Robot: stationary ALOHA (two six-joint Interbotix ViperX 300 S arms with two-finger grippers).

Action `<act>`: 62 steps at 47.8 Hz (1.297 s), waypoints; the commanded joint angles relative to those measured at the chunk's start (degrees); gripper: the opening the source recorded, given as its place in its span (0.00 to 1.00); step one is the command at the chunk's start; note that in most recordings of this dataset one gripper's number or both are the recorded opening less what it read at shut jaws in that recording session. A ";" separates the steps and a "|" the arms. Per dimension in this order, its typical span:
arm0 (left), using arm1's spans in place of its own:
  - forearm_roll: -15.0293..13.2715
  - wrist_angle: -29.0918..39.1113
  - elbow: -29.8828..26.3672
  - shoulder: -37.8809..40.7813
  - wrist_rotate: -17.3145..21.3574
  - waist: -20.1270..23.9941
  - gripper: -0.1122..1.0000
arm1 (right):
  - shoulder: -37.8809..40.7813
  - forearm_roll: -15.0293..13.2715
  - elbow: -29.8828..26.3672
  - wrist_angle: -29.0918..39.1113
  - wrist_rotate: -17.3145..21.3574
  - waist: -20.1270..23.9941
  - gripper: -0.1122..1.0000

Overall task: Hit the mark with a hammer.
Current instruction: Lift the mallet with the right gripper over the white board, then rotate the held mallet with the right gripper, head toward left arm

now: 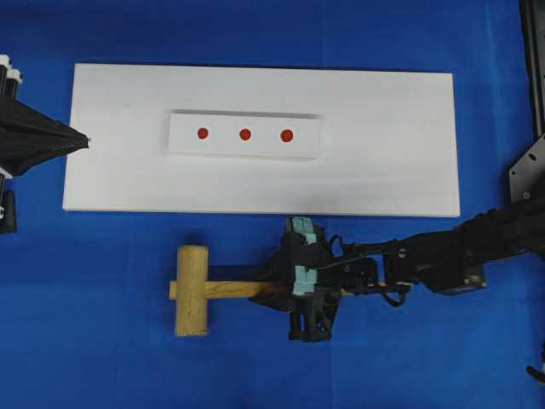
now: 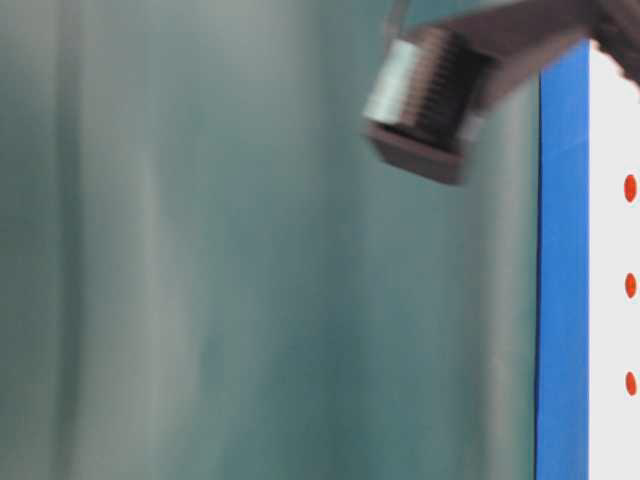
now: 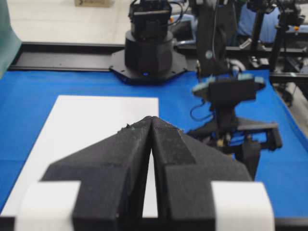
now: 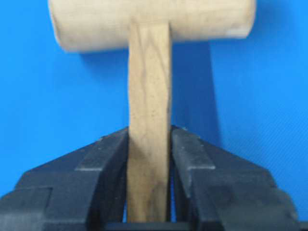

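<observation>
The hammer (image 1: 192, 290), a light wooden mallet, lies on the blue cloth in front of the white board, head to the left and handle pointing right. My right gripper (image 1: 274, 289) is shut on the hammer's handle (image 4: 149, 96), with both fingertips pressed against its sides near its far end. Three red marks (image 1: 245, 134) sit in a row on a raised white strip (image 1: 183, 136) in the middle of the board. My left gripper (image 1: 85, 141) hovers at the board's left edge, shut (image 3: 151, 118) and holding nothing.
The white board (image 1: 383, 170) covers the middle of the blue cloth (image 1: 102, 358). The right arm (image 1: 443, 256) reaches in from the right edge. The table-level view is mostly blurred green, with the red marks (image 2: 630, 285) at its right edge.
</observation>
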 commanded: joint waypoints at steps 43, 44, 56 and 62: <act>-0.09 0.26 -0.62 -0.53 -0.09 0.00 0.10 | -22.50 -1.05 3.96 10.99 -15.03 -13.36 0.18; -0.09 0.26 -0.62 -0.53 -0.09 0.00 0.10 | -22.59 -1.05 3.96 10.99 -15.64 -14.15 0.18; -0.09 0.26 -0.53 -0.26 -0.44 0.00 0.10 | -23.29 -1.14 3.78 11.16 -22.94 -20.57 0.18; -0.09 0.26 -0.62 -0.26 -0.62 0.00 0.10 | -23.38 -1.14 3.52 10.81 -24.79 -21.27 0.18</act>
